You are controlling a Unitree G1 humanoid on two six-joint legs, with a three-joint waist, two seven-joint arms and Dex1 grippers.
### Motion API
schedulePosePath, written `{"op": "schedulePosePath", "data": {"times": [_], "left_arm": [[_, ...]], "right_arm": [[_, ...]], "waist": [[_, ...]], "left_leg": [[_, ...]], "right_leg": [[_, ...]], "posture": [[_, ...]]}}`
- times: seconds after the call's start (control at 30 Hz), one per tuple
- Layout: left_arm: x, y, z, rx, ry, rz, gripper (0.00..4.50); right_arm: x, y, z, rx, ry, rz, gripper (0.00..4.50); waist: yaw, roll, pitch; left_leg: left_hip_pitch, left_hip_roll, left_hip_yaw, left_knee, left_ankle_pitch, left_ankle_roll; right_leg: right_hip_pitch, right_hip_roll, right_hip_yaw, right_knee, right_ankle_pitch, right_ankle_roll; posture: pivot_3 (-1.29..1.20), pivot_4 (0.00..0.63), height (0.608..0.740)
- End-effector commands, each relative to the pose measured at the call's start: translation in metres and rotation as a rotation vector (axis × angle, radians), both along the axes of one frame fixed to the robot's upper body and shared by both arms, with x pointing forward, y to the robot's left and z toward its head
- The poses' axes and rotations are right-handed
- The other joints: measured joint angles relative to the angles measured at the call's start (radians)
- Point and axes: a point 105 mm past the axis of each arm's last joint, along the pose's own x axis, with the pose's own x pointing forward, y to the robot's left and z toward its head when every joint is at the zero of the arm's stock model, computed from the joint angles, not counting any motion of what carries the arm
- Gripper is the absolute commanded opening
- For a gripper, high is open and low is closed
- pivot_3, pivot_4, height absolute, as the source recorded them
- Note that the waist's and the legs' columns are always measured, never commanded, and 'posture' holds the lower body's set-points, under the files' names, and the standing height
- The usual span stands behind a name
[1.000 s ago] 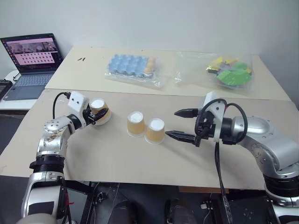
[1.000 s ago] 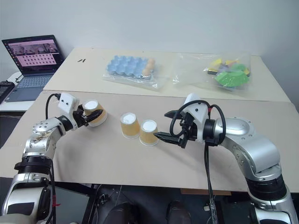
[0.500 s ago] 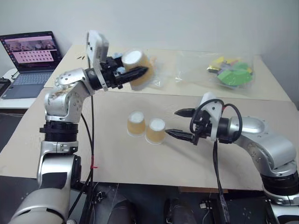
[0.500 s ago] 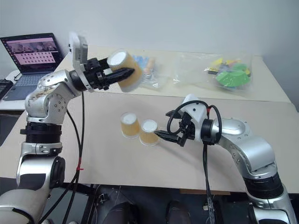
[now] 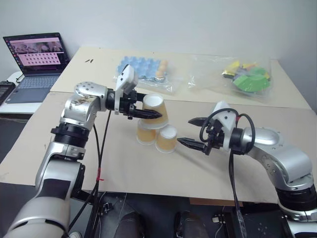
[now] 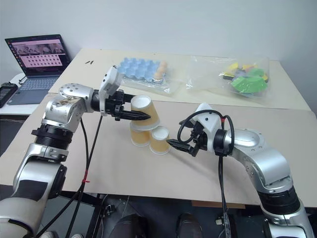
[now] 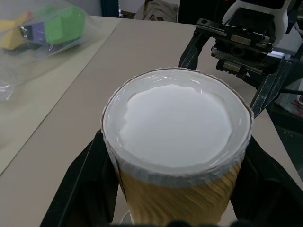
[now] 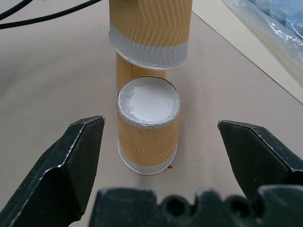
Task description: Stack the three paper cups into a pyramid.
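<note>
Over two base cups [image 5: 156, 136]: left gripper [image 5: 148, 113] clamps third cup [image 5: 156, 110].
Thin paper, light, crushes easy; grip mid-wall, gently. Right gripper [image 5: 193, 132] jaws wide apart, empty.

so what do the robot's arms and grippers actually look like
Both arms are silver-grey metal segments with black joint rings. Each ends in a white wrist housing and a black toothed rack carrying two tapered black fingers: left gripper, right gripper. Loose black cables loop around each wrist and hang down below the arms; the left arm's cable has a small red tag.
</note>
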Motion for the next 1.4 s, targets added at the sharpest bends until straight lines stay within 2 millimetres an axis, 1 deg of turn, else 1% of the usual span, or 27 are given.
{"op": "schedulePosePath", "data": {"times": [0.03, 0.17, 0.43, 0.57, 0.6, 0.7, 0.73, 0.77, 0.87, 1.03, 1.07, 1.17, 1.23, 1.3, 1.33, 1.37, 1.4], "left_arm": [[-0.002, -0.011, 0.015, -0.007, -0.06, -0.046, 2.81], [-0.002, -0.017, 0.011, 0.004, -0.06, -0.067, 2.81], [0.004, -0.019, -0.004, 0.049, -0.078, -0.057, 2.81], [0.004, -0.021, -0.006, 0.048, -0.073, -0.06, 2.81], [0.005, -0.021, -0.007, 0.05, -0.077, -0.058, 3.14], [0.005, -0.022, -0.005, 0.042, -0.077, -0.057, 3.86], [0.005, -0.023, -0.003, 0.037, -0.079, -0.054, 4.3], [0.005, -0.023, -0.001, 0.032, -0.079, -0.051, 4.46], [0.004, -0.024, 0.012, -0.01, -0.076, -0.049, 4.46], [0.0, -0.022, 0.041, -0.085, -0.087, -0.043, 4.46], [-0.002, -0.02, 0.053, -0.118, -0.094, -0.039, 4.46], [-0.008, -0.016, 0.075, -0.182, -0.099, -0.034, 4.46], [-0.017, -0.008, 0.094, -0.251, -0.083, -0.037, 4.46], [-0.019, 0.004, 0.116, -0.359, -0.06, 0.012, 4.46], [-0.014, 0.013, 0.123, -0.417, -0.069, 0.079, 4.46], [-0.004, 0.027, 0.131, -0.5, -0.088, 0.194, 4.46], [0.009, 0.044, 0.133, -0.574, -0.082, 0.334, 4.46]], "right_arm": [[-0.003, -0.002, 0.012, 0.011, -0.063, -0.004, 4.5], [-0.004, -0.002, 0.013, 0.013, -0.064, -0.007, 4.5], [-0.005, -0.003, 0.014, 0.018, -0.067, -0.015, 4.5], [-0.005, -0.003, 0.014, 0.019, -0.067, -0.017, 4.5], [-0.005, -0.004, 0.014, 0.02, -0.067, -0.017, 4.5], [-0.005, -0.005, 0.014, 0.019, -0.066, -0.022, 4.5], [-0.004, -0.005, 0.014, 0.018, -0.066, -0.023, 4.5], [-0.004, -0.005, 0.014, 0.018, -0.066, -0.022, 4.5], [-0.004, -0.004, 0.013, 0.019, -0.064, -0.018, 4.5], [-0.002, -0.002, 0.011, 0.022, -0.057, -0.008, 4.5], [-0.002, -0.001, 0.01, 0.021, -0.055, -0.006, 4.5], [-0.001, 0.0, 0.009, 0.025, -0.051, 0.002, 4.5], [-0.001, 0.001, 0.009, 0.028, -0.051, 0.007, 4.5], [0.0, 0.001, 0.008, 0.026, -0.05, 0.009, 4.5], [0.001, 0.001, 0.007, 0.025, -0.051, 0.009, 4.5], [0.002, 0.001, 0.007, 0.025, -0.053, 0.005, 4.5], [0.003, -0.001, 0.006, 0.024, -0.053, -0.003, 4.5]], "waist": [[0.0, 0.0, 0.0], [0.0, 0.0, 0.0], [0.0, 0.0, 0.0], [0.0, 0.0, 0.0], [0.0, 0.0, 0.0], [0.0, 0.0, 0.0], [0.0, 0.0, 0.0], [0.0, 0.0, 0.0], [0.0, 0.0, 0.0], [0.002, 0.0, 0.0], [0.001, 0.0, 0.0], [0.0, 0.0, 0.0], [-0.001, 0.0, 0.0], [-0.005, 0.0, 0.0], [-0.006, 0.0, 0.0], [-0.007, 0.0, 0.0], [-0.007, 0.0, 0.0]], "left_leg": [[0.0, 0.0, 0.0, 0.0, 0.0, 0.0], [0.0, 0.0, 0.0, 0.0, 0.0, 0.0], [0.001, 0.0, -0.001, 0.001, 0.0, 0.0], [0.001, 0.0, -0.001, 0.001, 0.0, 0.0], [0.001, 0.0, -0.001, 0.001, 0.0, 0.0], [0.001, 0.0, -0.001, 0.002, 0.0, 0.0], [0.001, 0.0, -0.001, 0.002, 0.0, 0.0], [0.001, 0.0, -0.001, 0.002, 0.0, 0.0], [0.001, 0.0, -0.001, 0.002, 0.0, 0.0], [0.0, 0.0, -0.002, 0.002, 0.0, 0.0], [0.0, 0.0, -0.002, 0.002, 0.0, 0.0], [0.0, 0.0, -0.002, 0.002, 0.0, 0.0], [0.0, 0.0, -0.002, 0.002, 0.0, 0.0], [0.001, 0.0, -0.002, 0.002, 0.0, 0.0], [0.001, 0.0, -0.002, 0.002, 0.0, 0.0], [0.001, 0.001, -0.003, 0.002, 0.0, 0.0], [0.001, 0.0, -0.003, 0.002, 0.0, 0.0]], "right_leg": [[0.0, 0.0, 0.0, 0.0, 0.0, 0.0], [0.0, 0.0, 0.0, 0.0, 0.0, 0.0], [0.0, 0.0, 0.0, 0.0, 0.0, 0.0], [0.0, 0.0, 0.0, -0.001, 0.0, 0.0], [0.0, 0.0, 0.0, 0.0, 0.0, 0.0], [0.001, 0.0, 0.0, 0.0, 0.0, 0.0], [0.001, 0.0, 0.0, 0.0, 0.0, 0.0], [0.001, 0.0, 0.0, 0.0, 0.0, 0.0], [0.0, 0.0, 0.0, 0.0, 0.0, 0.0], [0.0, 0.0, 0.0, 0.0, 0.0, 0.0], [0.0, 0.0, 0.0, 0.0, 0.0, 0.0], [0.0, 0.0, 0.0, 0.0, 0.0, 0.0], [0.0, 0.0, 0.0, 0.0, 0.0, 0.0], [0.0, 0.0, 0.001, 0.0, 0.0, 0.0], [0.0, 0.0, 0.001, 0.0, 0.0, 0.0], [0.0, 0.0, 0.001, 0.0, 0.0, 0.0], [0.001, 0.0, 0.001, 0.0, 0.0, 0.0]], "posture": [[0.0, 0.15, 0.733], [0.0, 0.15, 0.733], [0.0, 0.15, 0.733], [0.0, 0.15, 0.733], [0.0, 0.15, 0.733], [0.0, 0.15, 0.733], [0.0, 0.15, 0.733], [0.0, 0.15, 0.733], [0.0, 0.15, 0.733], [0.0, 0.15, 0.733], [0.0, 0.15, 0.733], [0.0, 0.15, 0.733], [0.0, 0.15, 0.733], [0.0, 0.15, 0.733], [0.0, 0.15, 0.733], [0.0, 0.15, 0.733], [0.0, 0.15, 0.733]]}}
